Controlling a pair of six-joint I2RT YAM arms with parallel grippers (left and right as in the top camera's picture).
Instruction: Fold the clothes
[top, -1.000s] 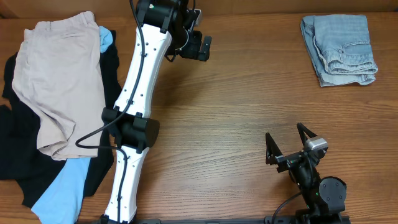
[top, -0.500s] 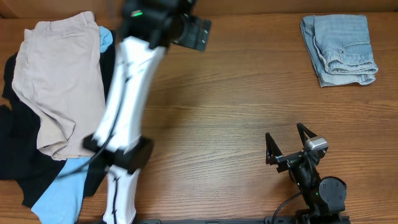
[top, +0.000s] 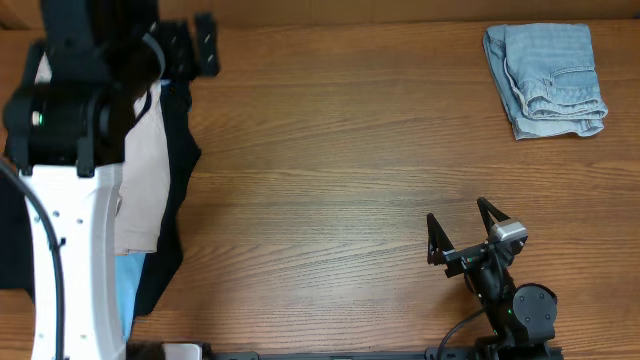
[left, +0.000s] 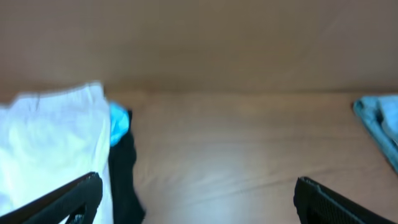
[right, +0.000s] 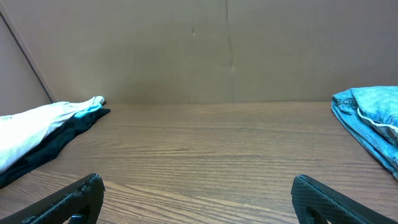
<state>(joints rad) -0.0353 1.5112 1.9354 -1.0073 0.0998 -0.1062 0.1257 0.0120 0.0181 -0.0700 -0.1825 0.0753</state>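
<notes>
Your left gripper (top: 190, 48) hovers at the far left corner of the table (top: 340, 180), right at the edge of the unfolded pile. Its fingers are spread wide apart with nothing between them.

In the left wrist view, the beige shorts (left: 50, 137) lie under and beyond the left finger, so the pile is to the left of the gap between the fingers, not centred in it. A sky-blue garment (left: 118, 121) and a black garment (left: 124, 174) peek out along the shorts' right edge.

From overhead, the beige shorts (top: 140, 190) run lengthwise from the far edge of the table toward you, on top of the black garment (top: 178, 170). The left arm (top: 70, 250) hides much of them.

The denim shorts (top: 545, 80) sit in the far right corner and look already folded.

Your right gripper (top: 458, 215) rests near the front right, its fingers also apart and empty, well apart from the pile. The left arm is clearly the nearer one. The next reach probably needs a shift leftward and down to bring the shorts' edge between the fingers.
</notes>
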